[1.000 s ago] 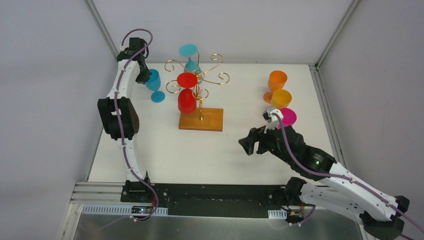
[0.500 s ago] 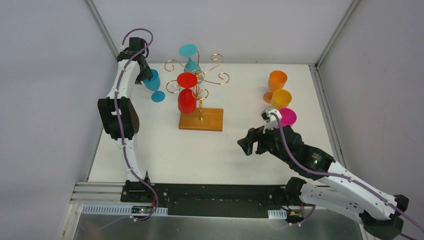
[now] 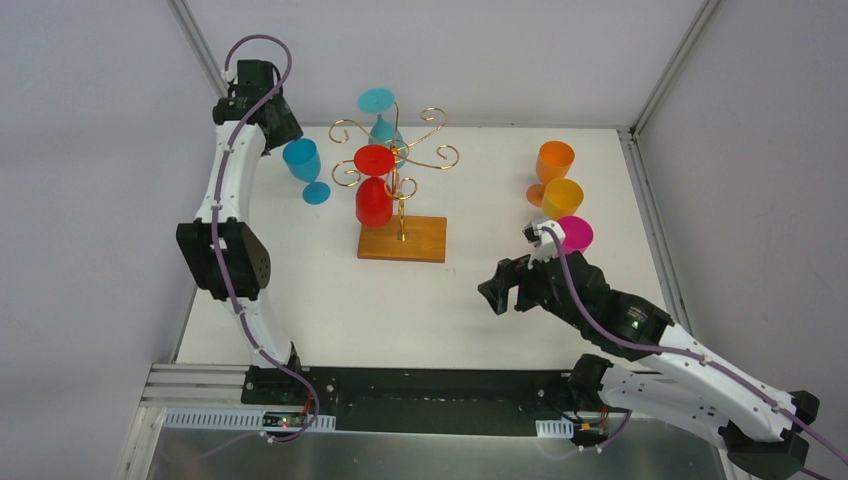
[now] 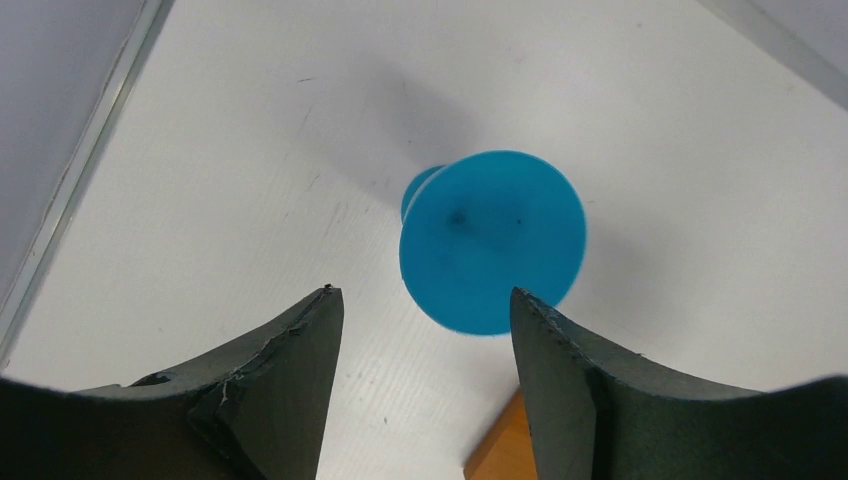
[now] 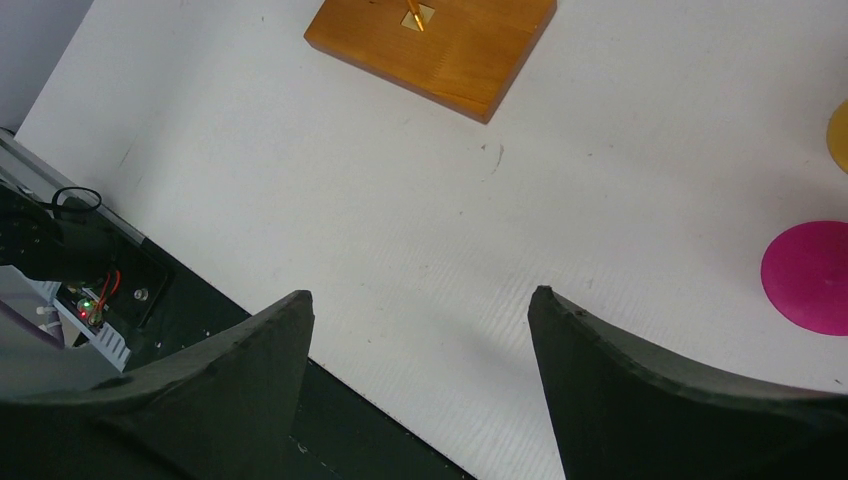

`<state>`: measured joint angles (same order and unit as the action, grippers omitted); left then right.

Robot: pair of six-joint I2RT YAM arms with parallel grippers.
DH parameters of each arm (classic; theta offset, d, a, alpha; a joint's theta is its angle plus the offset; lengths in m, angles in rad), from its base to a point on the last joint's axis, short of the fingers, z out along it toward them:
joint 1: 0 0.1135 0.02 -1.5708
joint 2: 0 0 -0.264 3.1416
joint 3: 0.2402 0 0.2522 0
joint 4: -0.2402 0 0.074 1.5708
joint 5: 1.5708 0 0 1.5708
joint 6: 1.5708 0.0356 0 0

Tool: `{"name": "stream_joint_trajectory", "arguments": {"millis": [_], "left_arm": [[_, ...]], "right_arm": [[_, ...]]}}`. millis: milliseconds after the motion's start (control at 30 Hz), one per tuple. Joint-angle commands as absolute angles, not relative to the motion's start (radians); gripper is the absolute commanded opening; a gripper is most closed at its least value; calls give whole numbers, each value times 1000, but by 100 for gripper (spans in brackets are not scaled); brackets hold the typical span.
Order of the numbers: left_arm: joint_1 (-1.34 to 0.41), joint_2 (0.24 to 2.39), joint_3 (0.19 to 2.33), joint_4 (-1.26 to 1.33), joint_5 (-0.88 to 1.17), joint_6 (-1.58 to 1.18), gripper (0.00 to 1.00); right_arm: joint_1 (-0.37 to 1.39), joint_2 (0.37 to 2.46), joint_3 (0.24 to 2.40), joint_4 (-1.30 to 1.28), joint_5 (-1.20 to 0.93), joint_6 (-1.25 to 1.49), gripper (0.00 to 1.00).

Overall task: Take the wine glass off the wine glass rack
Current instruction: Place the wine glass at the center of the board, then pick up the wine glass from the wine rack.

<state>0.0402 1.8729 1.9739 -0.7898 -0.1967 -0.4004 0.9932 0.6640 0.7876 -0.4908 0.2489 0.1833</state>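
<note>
Glass [image 3: 303,165], blue, released — left tool [image 4: 422,292] lifted clear.

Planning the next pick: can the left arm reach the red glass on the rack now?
Probably yes. The left gripper is open and empty, and the red glass hangs on the rack's left side; the blue glass between them needs skirting.
</note>
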Motion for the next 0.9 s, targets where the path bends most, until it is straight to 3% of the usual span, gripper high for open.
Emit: {"name": "stream_joint_trajectory", "arguments": {"millis": [0, 867], "left_arm": [[42, 1774, 1976, -782, -120, -429, 64], [44, 1688, 2053, -494, 425, -701, 70]], "right_arm": [[991, 644, 867, -536, 274, 191, 83], [990, 628, 893, -577, 255, 210, 84]]}}
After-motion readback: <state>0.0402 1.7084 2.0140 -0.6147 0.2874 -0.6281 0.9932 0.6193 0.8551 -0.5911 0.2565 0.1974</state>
